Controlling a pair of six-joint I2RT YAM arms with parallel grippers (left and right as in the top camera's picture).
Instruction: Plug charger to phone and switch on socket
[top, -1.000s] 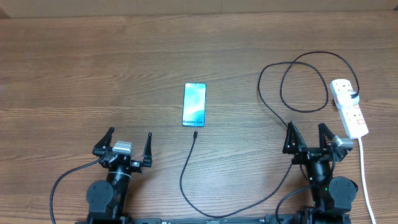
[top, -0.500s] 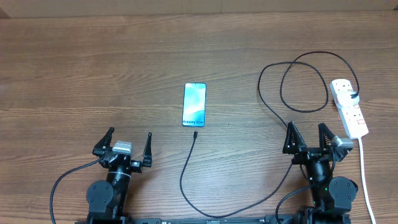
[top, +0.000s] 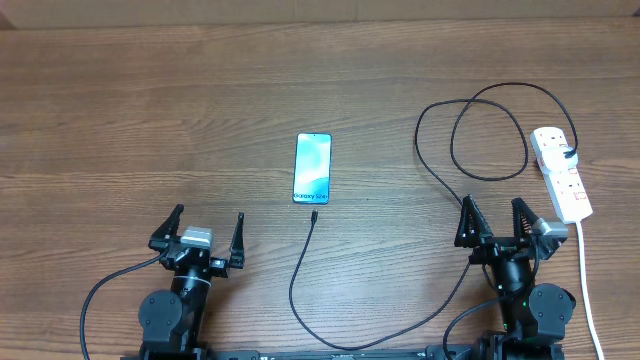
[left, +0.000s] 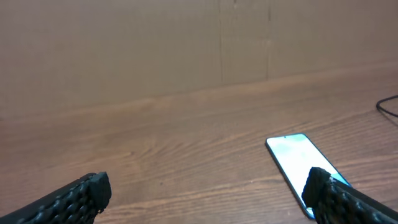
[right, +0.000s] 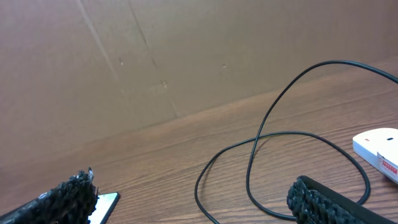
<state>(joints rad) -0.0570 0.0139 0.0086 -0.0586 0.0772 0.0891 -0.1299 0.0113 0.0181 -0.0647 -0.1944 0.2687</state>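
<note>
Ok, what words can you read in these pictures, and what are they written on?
"Galaxy": on the phone screen, at its lower end in the overhead view. It is only just legible, and what follows it is too small to read.
Red marks on the socket: too small and blurred to read in either view.
No other writing shows.

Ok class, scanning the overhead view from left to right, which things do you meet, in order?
left end effector → phone → right end effector → socket
</note>
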